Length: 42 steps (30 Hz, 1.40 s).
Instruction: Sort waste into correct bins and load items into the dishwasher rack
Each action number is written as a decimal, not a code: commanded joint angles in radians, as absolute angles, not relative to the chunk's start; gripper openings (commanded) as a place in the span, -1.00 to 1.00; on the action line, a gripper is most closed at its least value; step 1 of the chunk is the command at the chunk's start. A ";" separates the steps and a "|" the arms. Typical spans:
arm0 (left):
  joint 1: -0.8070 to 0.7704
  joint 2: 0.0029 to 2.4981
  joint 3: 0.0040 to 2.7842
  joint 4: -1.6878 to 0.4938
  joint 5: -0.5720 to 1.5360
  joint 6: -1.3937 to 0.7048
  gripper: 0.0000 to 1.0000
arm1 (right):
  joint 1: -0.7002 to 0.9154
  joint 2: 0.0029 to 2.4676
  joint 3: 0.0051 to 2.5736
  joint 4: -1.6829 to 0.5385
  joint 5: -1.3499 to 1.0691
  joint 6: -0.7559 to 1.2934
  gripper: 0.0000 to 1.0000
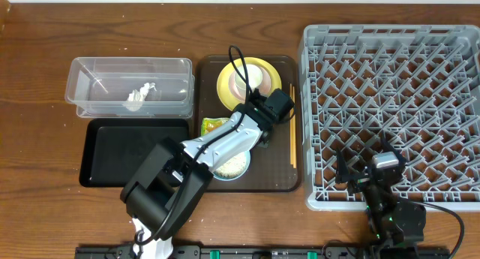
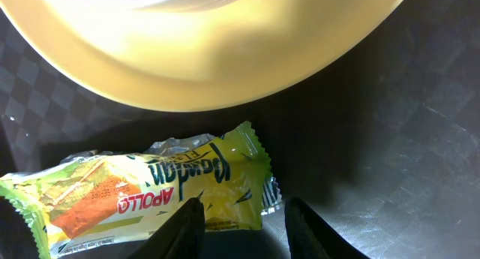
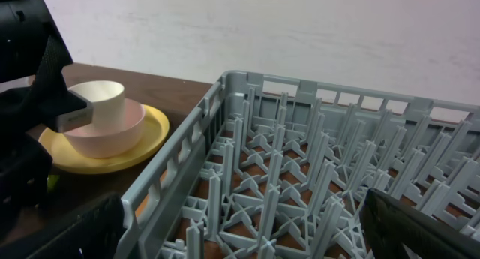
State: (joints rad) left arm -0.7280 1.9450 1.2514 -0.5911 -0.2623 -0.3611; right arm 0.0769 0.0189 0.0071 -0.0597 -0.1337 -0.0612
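Observation:
In the left wrist view my left gripper (image 2: 241, 208) is low over the brown tray. Its jaws stand a little apart around the right end of the yellow-green-orange snack wrapper (image 2: 142, 195), with a gap on the right side. Just beyond it is the yellow plate (image 2: 202, 64). From overhead the wrapper (image 1: 213, 126) lies below the plate (image 1: 259, 86), which holds the pink bowl (image 1: 247, 80) and white cup (image 3: 97, 101). The blue bowl (image 1: 231, 166) holds rice. Chopsticks (image 1: 291, 139) lie along the tray's right side. My right gripper (image 1: 367, 171) hangs wide open over the rack (image 1: 390, 86).
The clear tub (image 1: 131, 82) at the back left holds a crumpled tissue (image 1: 136, 98). In front of it lies the black tray (image 1: 112, 158). The brown serving tray (image 1: 283, 180) sits between these bins and the rack. My left arm (image 1: 172, 184) crosses over the serving tray.

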 commanded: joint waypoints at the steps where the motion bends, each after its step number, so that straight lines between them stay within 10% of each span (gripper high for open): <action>1: -0.723 1.955 1.245 -0.587 -0.282 -0.352 -0.23 | 0.072 0.020 0.006 -0.064 -0.127 -0.057 0.98; 28: -0.723 2.001 1.245 -0.562 -0.282 -0.350 -0.26 | 0.072 0.020 0.006 -0.064 -0.128 -0.057 0.98; 42: -0.723 1.981 1.246 -0.559 -0.282 -0.307 -0.86 | 0.072 0.020 0.006 -0.064 -0.128 -0.057 0.98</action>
State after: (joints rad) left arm -0.7280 1.9846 1.2518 -0.5564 -0.2691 -0.3145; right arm 0.0769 0.0189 0.0071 -0.0597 -0.1333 -0.0612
